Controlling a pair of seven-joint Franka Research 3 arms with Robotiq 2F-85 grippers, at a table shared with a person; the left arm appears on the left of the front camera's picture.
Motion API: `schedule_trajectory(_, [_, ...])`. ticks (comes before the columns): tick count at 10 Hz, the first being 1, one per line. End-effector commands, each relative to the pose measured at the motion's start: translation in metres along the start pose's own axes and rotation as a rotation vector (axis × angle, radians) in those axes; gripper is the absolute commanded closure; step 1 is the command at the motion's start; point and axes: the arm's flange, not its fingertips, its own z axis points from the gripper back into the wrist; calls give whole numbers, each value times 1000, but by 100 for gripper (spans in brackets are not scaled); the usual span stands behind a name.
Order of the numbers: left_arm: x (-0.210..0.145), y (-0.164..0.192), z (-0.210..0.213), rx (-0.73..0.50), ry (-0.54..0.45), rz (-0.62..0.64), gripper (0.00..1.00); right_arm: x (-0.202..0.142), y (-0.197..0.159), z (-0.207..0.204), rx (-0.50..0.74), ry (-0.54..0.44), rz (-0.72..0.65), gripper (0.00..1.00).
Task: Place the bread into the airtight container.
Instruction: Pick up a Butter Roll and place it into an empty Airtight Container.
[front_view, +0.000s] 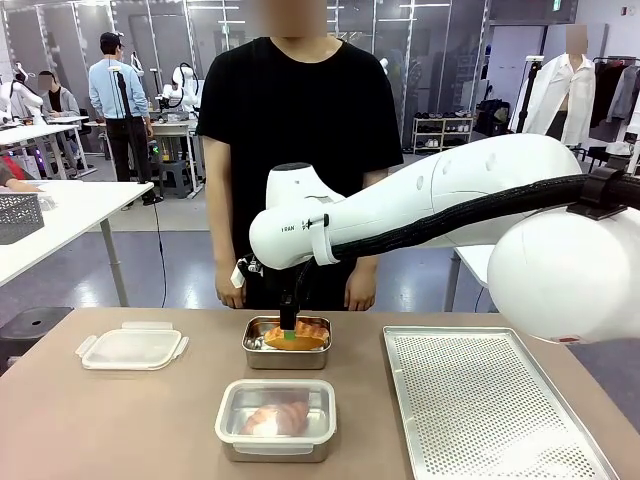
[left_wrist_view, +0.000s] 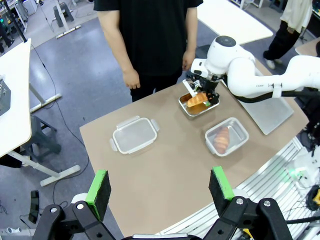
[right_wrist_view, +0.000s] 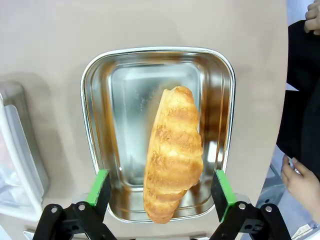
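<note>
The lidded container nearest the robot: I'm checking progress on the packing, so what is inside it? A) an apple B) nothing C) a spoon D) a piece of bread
D: through the clear lid of the closed container a golden piece of bread shows, and the left wrist view shows the same.

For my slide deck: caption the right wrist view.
Croissant lying in the open steel container, between the right gripper's open fingers.
</note>
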Motion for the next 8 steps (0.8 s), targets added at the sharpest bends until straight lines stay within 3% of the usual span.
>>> schedule_trajectory(1, [2, 0, 1, 2, -1, -2, 0, 1, 0, 1, -2, 0, 0, 0])
schedule_trajectory(6, [2, 0, 1, 2, -1, -2, 0, 0, 0, 0, 0, 0, 0, 0])
schedule_trajectory(8, [2, 0, 1, 2, -1, -2, 0, -43, -3, 63, -4, -15, -86, 0])
